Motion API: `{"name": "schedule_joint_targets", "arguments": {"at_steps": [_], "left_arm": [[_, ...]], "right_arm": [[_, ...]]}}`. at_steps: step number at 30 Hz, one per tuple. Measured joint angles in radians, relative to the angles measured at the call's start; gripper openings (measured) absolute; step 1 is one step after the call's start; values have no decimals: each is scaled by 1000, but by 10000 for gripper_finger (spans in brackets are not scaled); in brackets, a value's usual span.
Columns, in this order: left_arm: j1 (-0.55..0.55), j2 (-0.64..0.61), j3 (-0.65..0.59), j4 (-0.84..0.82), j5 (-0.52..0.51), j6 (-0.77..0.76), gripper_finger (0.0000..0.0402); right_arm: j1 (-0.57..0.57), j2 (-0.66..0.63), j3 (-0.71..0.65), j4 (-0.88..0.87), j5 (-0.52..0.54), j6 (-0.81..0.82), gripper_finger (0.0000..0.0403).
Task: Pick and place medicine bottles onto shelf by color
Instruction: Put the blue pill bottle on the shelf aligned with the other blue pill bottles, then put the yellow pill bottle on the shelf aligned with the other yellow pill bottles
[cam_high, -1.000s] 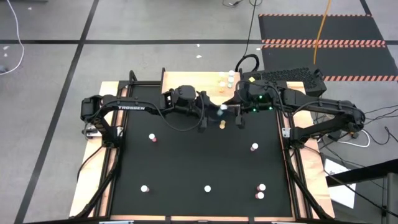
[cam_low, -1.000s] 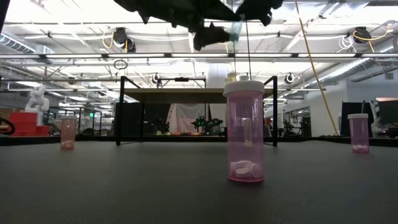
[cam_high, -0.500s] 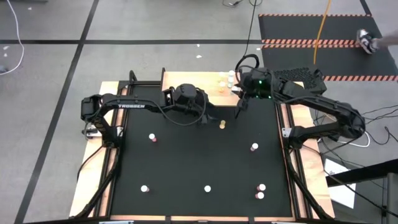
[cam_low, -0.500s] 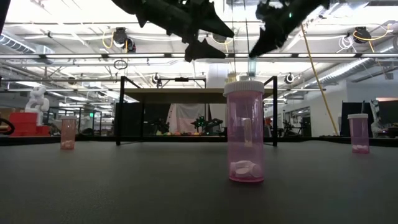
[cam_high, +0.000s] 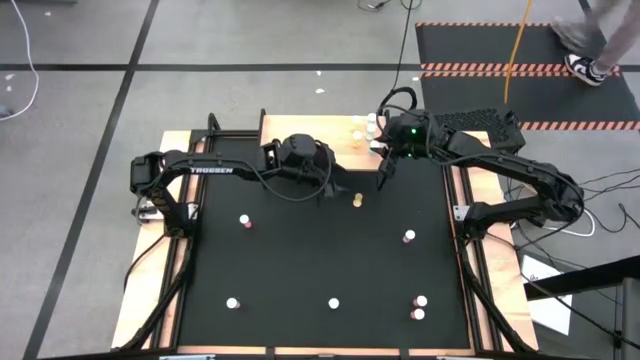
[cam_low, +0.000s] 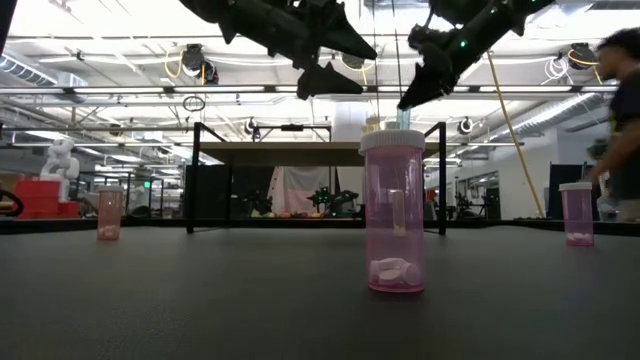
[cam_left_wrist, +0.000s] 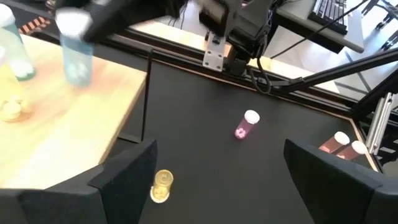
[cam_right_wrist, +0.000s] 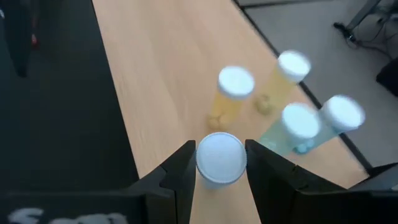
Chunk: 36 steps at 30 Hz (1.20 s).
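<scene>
Right gripper (cam_right_wrist: 219, 167) moved over shelf (cam_right_wrist: 161, 74), gripping blue bottle (cam_right_wrist: 219, 159) | left gripper (cam_left_wrist: 217, 180) wide, empty

Light tan wooden shelf (cam_right_wrist: 155, 74) on thin black legs is standing at the far edge of the black mat. Two yellow (cam_right_wrist: 229, 93) and two teal white-capped bottles (cam_right_wrist: 292, 134) are standing upright on it. Another white-capped bottle (cam_right_wrist: 219, 158) is sitting clamped in the right claw (cam_right_wrist: 219, 163) above the shelf. A yellow bottle (cam_left_wrist: 161, 185) is standing upside down on the mat beside the shelf; pink bottles (cam_high: 409, 237) are standing scattered.
</scene>
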Motion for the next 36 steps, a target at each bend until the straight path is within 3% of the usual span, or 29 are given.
{"name": "schedule_joint_targets", "arguments": {"at_steps": [17,29,36], "left_arm": [[6,0,0,3,0,7,351],[15,0,0,3,0,-1,351],[-12,0,0,-5,1,41,351]], "right_arm": [[-3,33,1,-2,-2,20,128],[-11,28,1,45,0,32,209],[-8,-32,1,64,0,76,235]]}}
